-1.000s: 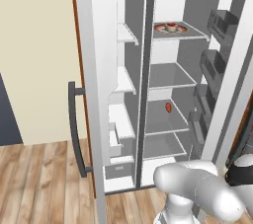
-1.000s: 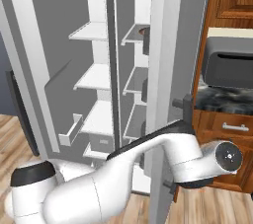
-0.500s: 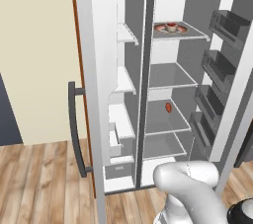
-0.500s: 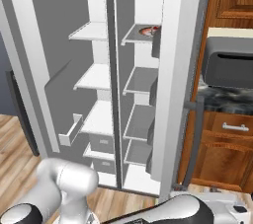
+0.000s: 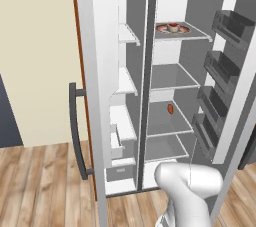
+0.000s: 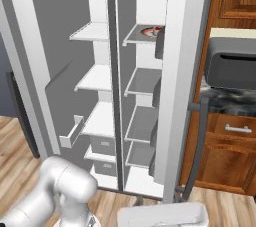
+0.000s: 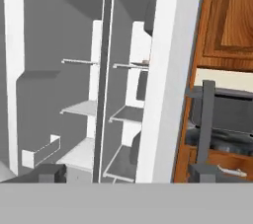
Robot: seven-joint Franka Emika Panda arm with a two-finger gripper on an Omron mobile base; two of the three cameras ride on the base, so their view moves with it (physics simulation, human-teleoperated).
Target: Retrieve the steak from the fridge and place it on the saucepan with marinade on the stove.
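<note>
Open fridge (image 5: 98, 71) from the left base view: in the compartment right of the central divider, the steak (image 5: 170, 108) rests toward the back of the third shelf from the top, two shelves below the wider reddish item (image 5: 172, 28). It appears as a small oval with its long axis roughly upright in the picture, though it is too small to fix the axis firmly. Right base view: the same reddish item (image 6: 150, 31) sits on the top shelf, while the edge of the open right door (image 6: 180, 71) covers the part of the lower shelves where the steak would lie; beyond the door stands a grey toaster oven (image 6: 232, 68). Hand view: the pincer (image 7: 126, 173) is spread wide and holds nothing, its fingertips (image 7: 49, 172) well apart. The door edge stands straight ahead of the pincer, so the steak probably lies ahead, left of that edge and deep inside, well apart from the pincer.
</note>
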